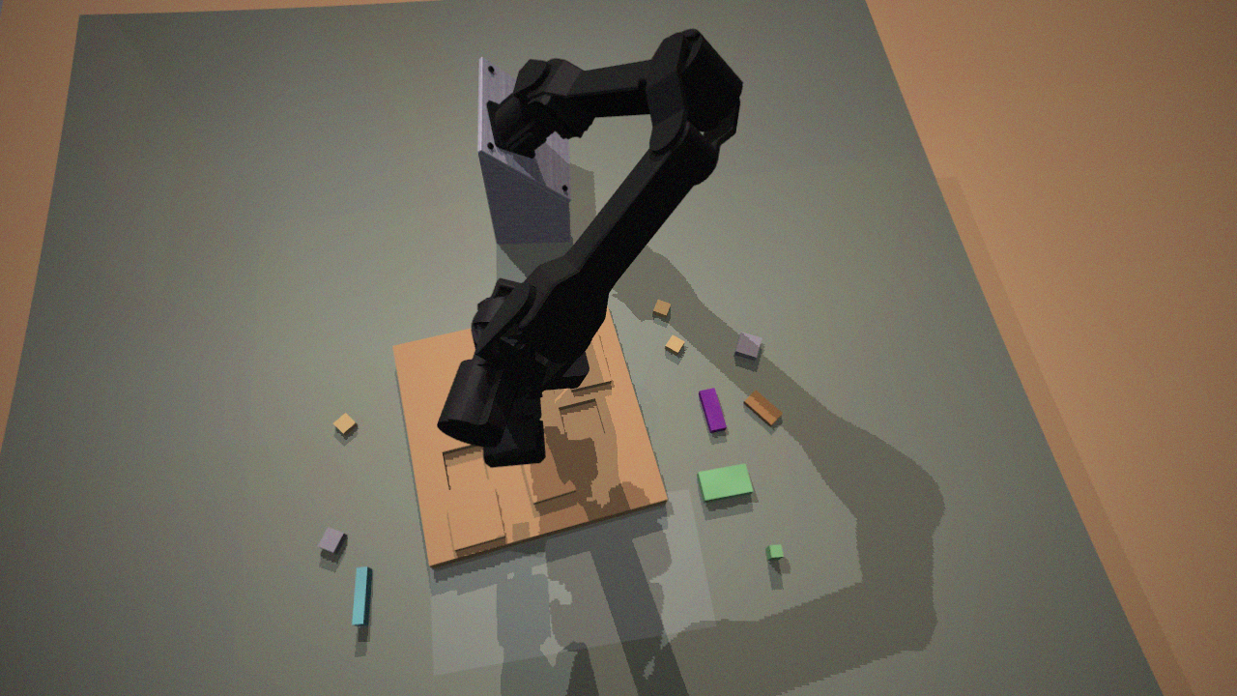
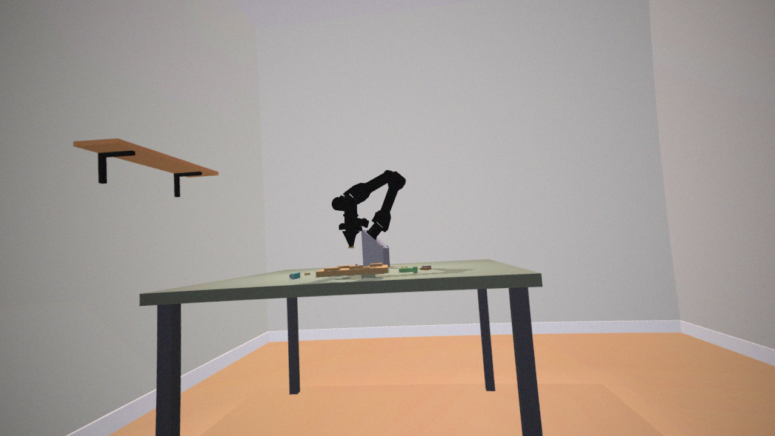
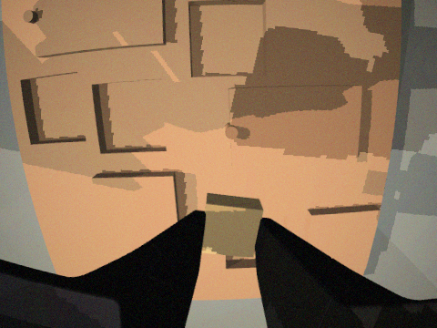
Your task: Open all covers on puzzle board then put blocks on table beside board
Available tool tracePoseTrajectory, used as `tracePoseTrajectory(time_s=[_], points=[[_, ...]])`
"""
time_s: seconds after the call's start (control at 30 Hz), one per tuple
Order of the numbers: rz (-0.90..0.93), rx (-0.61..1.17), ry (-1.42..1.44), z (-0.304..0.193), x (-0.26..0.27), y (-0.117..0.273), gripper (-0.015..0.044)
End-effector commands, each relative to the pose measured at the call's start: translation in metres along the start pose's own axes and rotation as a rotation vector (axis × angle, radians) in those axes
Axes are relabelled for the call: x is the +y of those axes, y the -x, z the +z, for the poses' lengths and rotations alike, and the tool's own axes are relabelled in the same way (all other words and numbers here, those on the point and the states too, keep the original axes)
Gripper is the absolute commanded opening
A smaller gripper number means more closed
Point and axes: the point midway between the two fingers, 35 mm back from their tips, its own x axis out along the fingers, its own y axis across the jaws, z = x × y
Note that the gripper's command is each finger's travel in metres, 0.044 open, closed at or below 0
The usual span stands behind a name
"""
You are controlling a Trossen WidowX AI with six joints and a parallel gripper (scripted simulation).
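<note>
My gripper (image 2: pixel 351 246) (image 3: pixel 231 223) is shut on a small yellow-tan block (image 3: pixel 231 230), held in the air above the puzzle board (image 1: pixel 423 389) (image 2: pixel 346 273) (image 3: pixel 282 182). In the wrist view, an open well (image 3: pixel 228 41) shows at the top and another square recess (image 3: pixel 59 109) at left. A cover plate (image 3: pixel 300 132) has a round pin (image 3: pixel 231 132) at its left end. A second cover (image 3: pixel 100 27) with a pin (image 3: pixel 30 16) is at upper left. In the top view the arm hides the fingers and part of the board.
Right of the board lie a green block (image 1: pixel 725 482) (image 2: pixel 408 269), a small green cube (image 1: pixel 775 551), a purple block (image 1: pixel 711 410), a brown block (image 1: pixel 762 407) and several small cubes. Left lie a yellow cube (image 1: pixel 345 423), a grey cube (image 1: pixel 331 541) and a cyan block (image 1: pixel 361 595) (image 2: pixel 294 275).
</note>
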Motion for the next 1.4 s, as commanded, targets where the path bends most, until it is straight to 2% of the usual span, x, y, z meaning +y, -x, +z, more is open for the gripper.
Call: tracePoseTrajectory(time_s=[0.0,1.37], points=[[0.001,0.011,0.003,-0.017,0.000,0.001,0.0080],[0.011,0.018,0.001,-0.170,0.050,0.002,0.0080]])
